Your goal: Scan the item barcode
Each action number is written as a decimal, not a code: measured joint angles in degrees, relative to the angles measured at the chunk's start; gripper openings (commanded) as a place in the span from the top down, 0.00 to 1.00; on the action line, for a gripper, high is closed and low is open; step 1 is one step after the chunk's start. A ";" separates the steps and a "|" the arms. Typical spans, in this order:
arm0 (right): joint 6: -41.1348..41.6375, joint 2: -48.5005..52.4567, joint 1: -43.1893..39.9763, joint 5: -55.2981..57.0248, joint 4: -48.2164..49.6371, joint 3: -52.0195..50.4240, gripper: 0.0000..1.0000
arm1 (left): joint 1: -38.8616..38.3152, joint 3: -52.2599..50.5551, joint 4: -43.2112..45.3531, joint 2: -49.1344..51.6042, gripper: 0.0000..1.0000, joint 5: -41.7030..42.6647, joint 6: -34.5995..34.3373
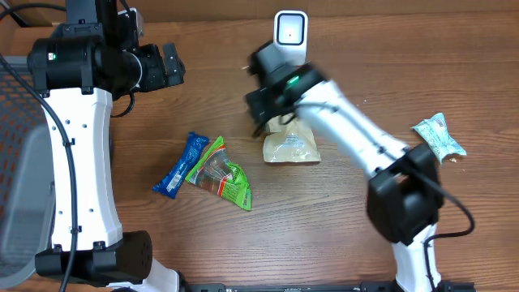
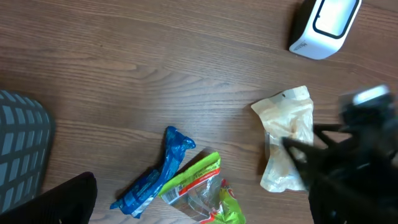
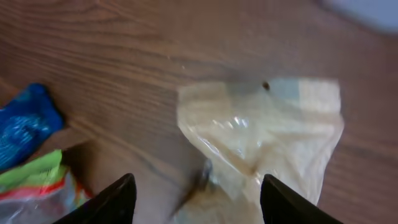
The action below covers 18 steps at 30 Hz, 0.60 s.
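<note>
Now, right gripper [image 3: 198, 180]: fingers spread fairly wide, nothing clamped between them; it hangs just above the beige pouch.
Beige pouch [image 1: 290, 146]: the item, lying flat on the wooden table [image 1: 357, 49] a little toward 3 o'clock from centre, in line with the scanner and at its 6 o'clock. Apart from the scanner, with bare wood between them. No barcode can be made out on its crinkled face.
Scanner [image 1: 289, 31]: white, at the table's 12 o'clock edge, window facing up.
Left gripper [image 1: 170, 65]: fingers fully apart and holding nothing, at about 10 o'clock, well away from every packet.
Blue packet [image 1: 182, 163]: at the pouch's 8 o'clock, lying slanted.
Green packet [image 1: 220, 172]: touching the blue packet on its 3 o'clock side, between it and the pouch.
White-and-green packet [image 1: 439, 136]: alone at the table's 3 o'clock side.
Mesh basket [image 1: 16, 122]: at the 9 o'clock edge, partly out of view.
</note>
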 measured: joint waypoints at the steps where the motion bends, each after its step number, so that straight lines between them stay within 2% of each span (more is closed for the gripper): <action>1: -0.15 0.11 1.38 2.56 0.66 0.00 0.35 | 0.00 0.00 0.00 0.00 0.00 0.00 0.00; 4: -0.61 1.46 5.49 11.10 3.13 0.00 0.35 | 0.00 0.00 0.00 0.00 0.00 0.00 0.00; 9: -1.64 7.13 5.51 18.60 4.74 0.00 0.33 | 0.00 0.00 0.00 0.00 0.00 0.00 0.00; 18: -2.32 11.87 4.98 22.99 7.58 -0.04 0.33 | 0.00 0.00 0.00 0.00 0.00 -0.02 0.00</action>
